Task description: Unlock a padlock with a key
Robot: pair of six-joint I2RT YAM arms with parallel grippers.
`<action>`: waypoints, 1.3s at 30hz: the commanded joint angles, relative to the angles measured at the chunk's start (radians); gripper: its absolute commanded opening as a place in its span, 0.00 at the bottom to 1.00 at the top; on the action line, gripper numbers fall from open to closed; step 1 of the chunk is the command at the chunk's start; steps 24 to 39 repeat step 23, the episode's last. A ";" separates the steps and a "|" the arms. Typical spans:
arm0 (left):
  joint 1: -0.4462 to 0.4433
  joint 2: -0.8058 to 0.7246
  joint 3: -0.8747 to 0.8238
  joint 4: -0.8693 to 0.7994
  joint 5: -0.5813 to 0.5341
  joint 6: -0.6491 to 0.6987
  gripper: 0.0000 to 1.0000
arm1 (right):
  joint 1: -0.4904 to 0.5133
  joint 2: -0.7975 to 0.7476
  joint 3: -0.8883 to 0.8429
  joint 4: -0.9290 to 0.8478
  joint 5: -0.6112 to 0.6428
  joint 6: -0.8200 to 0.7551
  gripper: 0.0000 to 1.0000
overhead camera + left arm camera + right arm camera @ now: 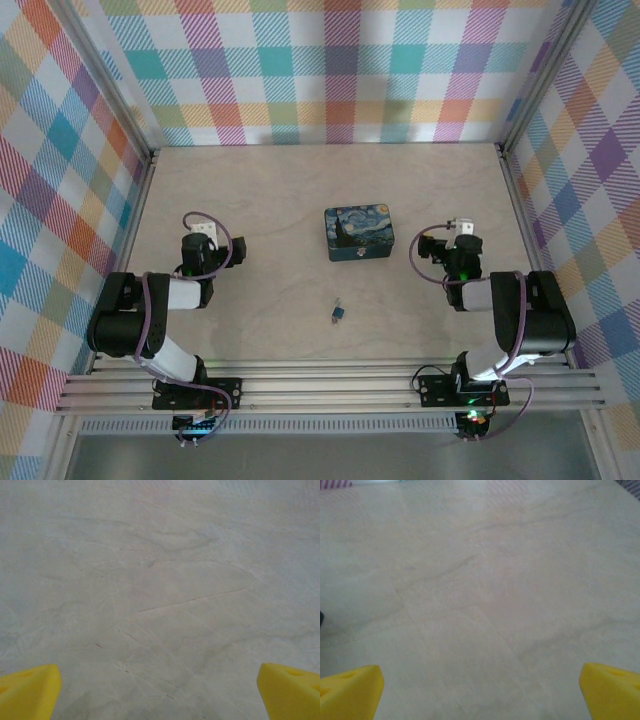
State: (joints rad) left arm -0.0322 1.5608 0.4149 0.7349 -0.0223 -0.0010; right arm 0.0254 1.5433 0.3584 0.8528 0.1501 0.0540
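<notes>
Night-sky box (359, 233) mid-table (280, 190), plaid walls (330, 70)

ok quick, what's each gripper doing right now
left gripper: open, holding nothing
right gripper: open, holding nothing

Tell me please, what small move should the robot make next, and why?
Probably bring the right fingers inward, toward the padlock. They and the left fingers stand open over bare table with nothing between them, while the padlock lies untouched between the two arms, nearer the bases than the box. Either arm seems about equally close.
</notes>
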 commanded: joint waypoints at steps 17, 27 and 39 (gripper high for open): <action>-0.018 0.005 0.022 0.044 -0.011 0.035 1.00 | -0.006 -0.006 0.036 0.010 -0.034 -0.008 1.00; -0.023 0.003 0.021 0.045 -0.018 0.036 1.00 | -0.006 -0.009 0.030 0.017 -0.035 -0.007 1.00; -0.023 0.003 0.021 0.045 -0.018 0.036 1.00 | -0.006 -0.009 0.030 0.017 -0.035 -0.007 1.00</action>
